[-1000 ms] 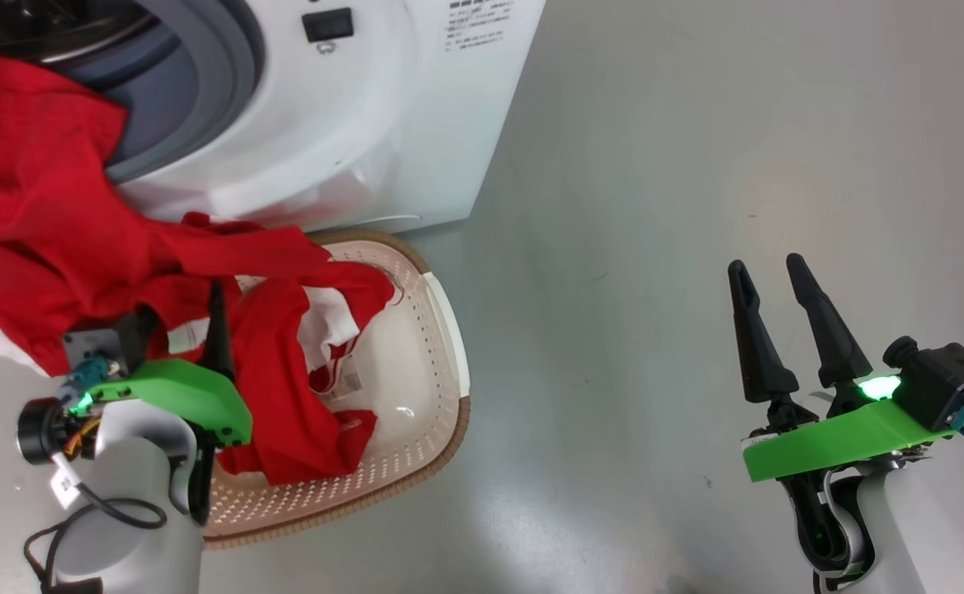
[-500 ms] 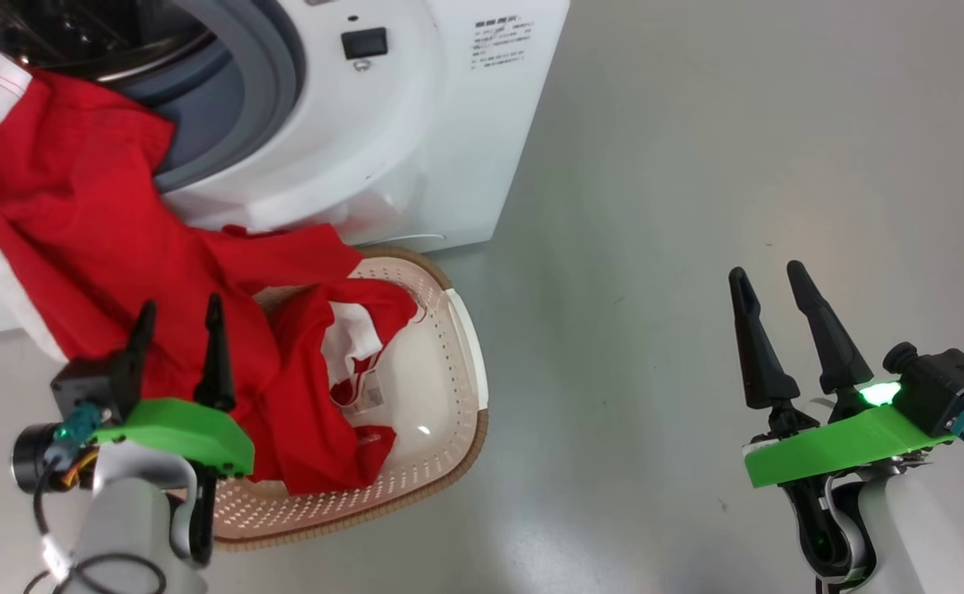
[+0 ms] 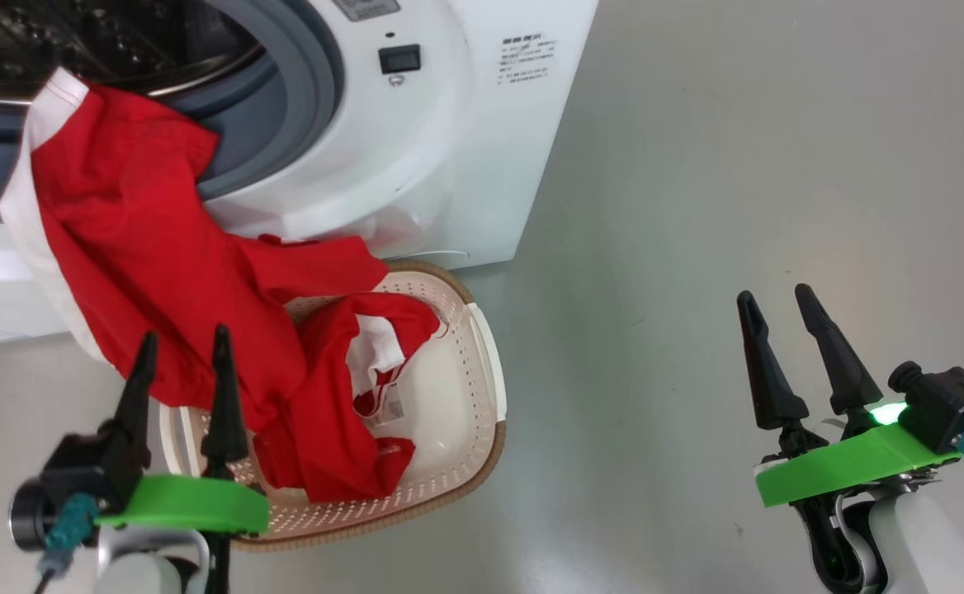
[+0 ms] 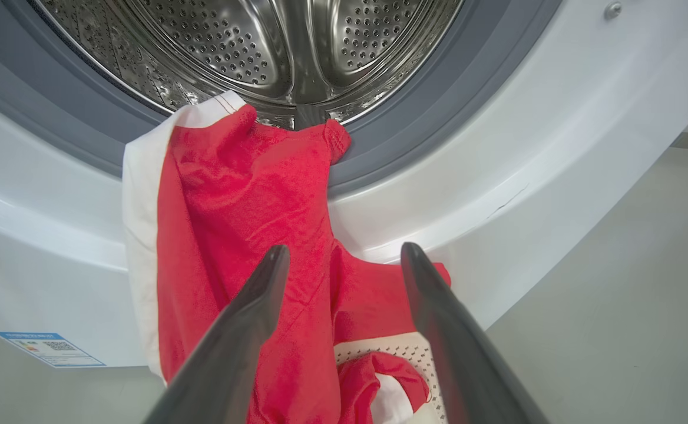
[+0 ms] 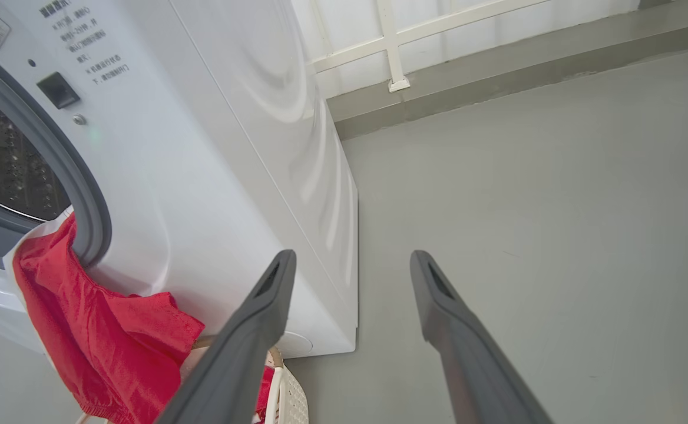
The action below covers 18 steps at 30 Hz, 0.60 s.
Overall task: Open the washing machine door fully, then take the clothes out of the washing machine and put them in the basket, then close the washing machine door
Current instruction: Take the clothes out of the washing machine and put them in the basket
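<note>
left tool [image 3: 185, 333]: wide, empty
right tool [image 3: 775, 292]: wide, empty
clothes [image 3: 144, 264]: trail from washing machine drum [image 3: 102, 41] into basket [image 3: 482, 388], covering part of its rim

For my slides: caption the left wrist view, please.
Open left gripper facing red clothes draped from the washing machine down into the basket.

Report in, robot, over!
Open and empty: left tool, right tool. Half out: clothes, one end in the basket, other draped over the grey ring of the washing machine. That end needs pulling free.
</note>
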### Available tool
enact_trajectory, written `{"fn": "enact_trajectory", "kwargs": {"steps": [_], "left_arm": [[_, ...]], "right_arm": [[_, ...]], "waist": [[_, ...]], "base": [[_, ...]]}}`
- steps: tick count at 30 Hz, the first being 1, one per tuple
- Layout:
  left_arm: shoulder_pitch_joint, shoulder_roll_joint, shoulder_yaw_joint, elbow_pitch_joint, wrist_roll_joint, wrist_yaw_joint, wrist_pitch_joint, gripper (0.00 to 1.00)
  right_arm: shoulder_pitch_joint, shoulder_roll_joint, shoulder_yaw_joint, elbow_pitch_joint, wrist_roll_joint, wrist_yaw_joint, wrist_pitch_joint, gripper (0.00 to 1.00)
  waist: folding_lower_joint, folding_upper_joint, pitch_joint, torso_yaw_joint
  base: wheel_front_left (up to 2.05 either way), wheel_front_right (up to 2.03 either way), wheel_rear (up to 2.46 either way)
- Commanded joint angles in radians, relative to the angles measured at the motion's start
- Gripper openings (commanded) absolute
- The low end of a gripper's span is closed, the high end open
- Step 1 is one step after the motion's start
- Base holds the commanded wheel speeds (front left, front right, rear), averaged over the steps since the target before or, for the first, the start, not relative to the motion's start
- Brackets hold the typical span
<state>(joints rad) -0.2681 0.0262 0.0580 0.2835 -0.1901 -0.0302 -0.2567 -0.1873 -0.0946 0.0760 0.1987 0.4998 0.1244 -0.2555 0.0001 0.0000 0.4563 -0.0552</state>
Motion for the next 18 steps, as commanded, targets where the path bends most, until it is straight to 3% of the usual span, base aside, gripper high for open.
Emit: {"fn": "enact_trajectory", "kwargs": {"steps": [1,10,18], "left_arm": [[0.038,0.024,0.018,-0.044,-0.004,0.013,-0.005,1.0],[0.098,0.024,-0.041,-0.124,-0.042,0.065,-0.005,1.0],[0.076,0.024,-0.04,-0.121,-0.038,0.067,-0.005,1.0]], "right_arm": [[0.014,-0.013,0.019,-0.019,-0.002,0.006,-0.006,1.0],[0.018,-0.016,0.018,-0.022,-0.003,0.006,-0.006,1.0],[0.012,-0.014,0.019,-0.021,-0.003,0.006,-0.006,1.0]], "waist": [[-0.0001,0.0,-0.005,0.005],[-0.0001,0.0,-0.007,0.015],[-0.0001,0.0,-0.002,0.011]], "base": [[0.0,0.0,0.0],[0.0,0.0,0.0],[0.0,0.0,0.0]]}}
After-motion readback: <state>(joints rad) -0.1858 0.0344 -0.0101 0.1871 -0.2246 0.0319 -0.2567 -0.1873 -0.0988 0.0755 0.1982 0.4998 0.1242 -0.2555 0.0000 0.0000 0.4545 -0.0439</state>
